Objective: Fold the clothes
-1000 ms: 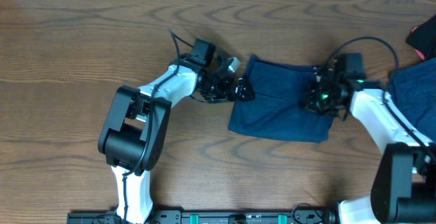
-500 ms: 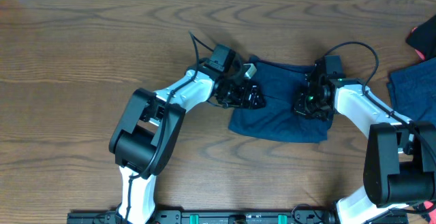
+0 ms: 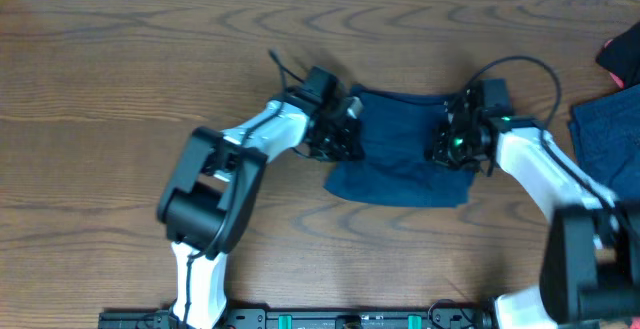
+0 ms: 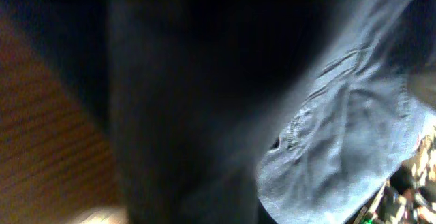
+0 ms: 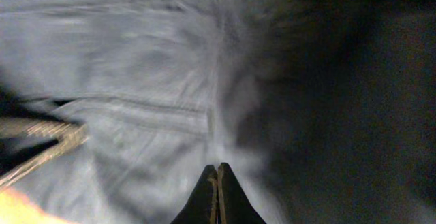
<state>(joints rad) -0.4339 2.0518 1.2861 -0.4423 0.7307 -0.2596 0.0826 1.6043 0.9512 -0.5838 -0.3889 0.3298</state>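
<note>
Dark navy cloth shorts, long axis crosswise: left tool pinched shut on left edge, right tool shut on top of the cloth, inside right edge.

Shorts: navy cloth, matt and finely woven; stitched seams are seen up close.
Table: brown wood, strongly grained, smooth, finished with a faint sheen.
Arm shells: white plastic, smooth and glossy; joints are cased in matt black.
Second cloth: blue fabric, matt.
</note>
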